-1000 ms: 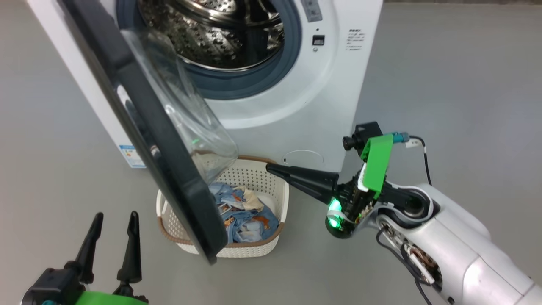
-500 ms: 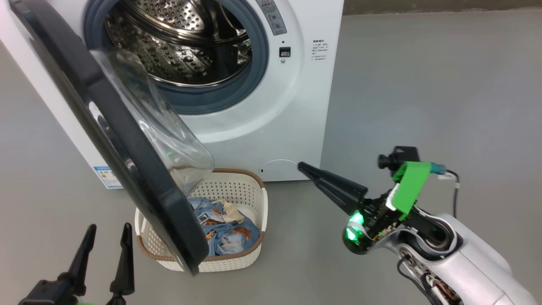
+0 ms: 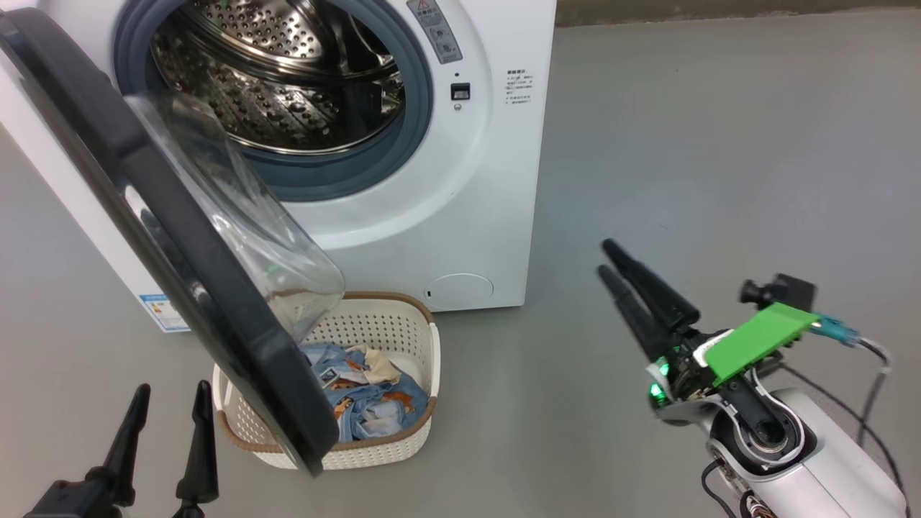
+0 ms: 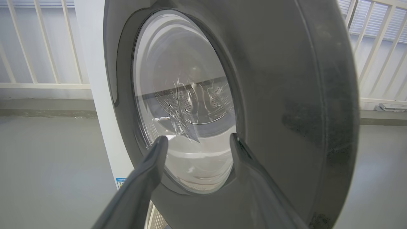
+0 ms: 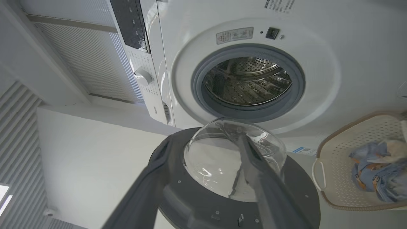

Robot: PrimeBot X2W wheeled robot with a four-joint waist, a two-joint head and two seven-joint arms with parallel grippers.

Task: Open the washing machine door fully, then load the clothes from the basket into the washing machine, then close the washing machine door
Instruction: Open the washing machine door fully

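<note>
The white washing machine (image 3: 468,216) stands at the upper left with its steel drum (image 3: 273,72) exposed. Its black washing machine door (image 3: 180,273) hangs open toward me, the glass bowl (image 3: 237,223) bulging over the basket (image 3: 403,316). The cream basket sits on the floor, half under the door, and holds the blue bear-print clothes (image 3: 367,399). My left gripper (image 3: 165,410) is open at the lower left, facing the door's outer face (image 4: 286,95). My right gripper (image 3: 604,259) is open and empty above the floor, right of the machine. The right wrist view shows the basket (image 5: 337,178) and clothes (image 5: 372,171).
Grey floor spreads wide to the right of the machine. A round flap (image 3: 458,290) and a blue sticker (image 3: 167,311) mark the machine's lower front. A white railing (image 4: 44,86) runs behind the machine.
My right gripper has gone from shut to open and drawn back rightward, away from the basket and the machine's front. The head camera has shifted too. The left gripper stays open.
</note>
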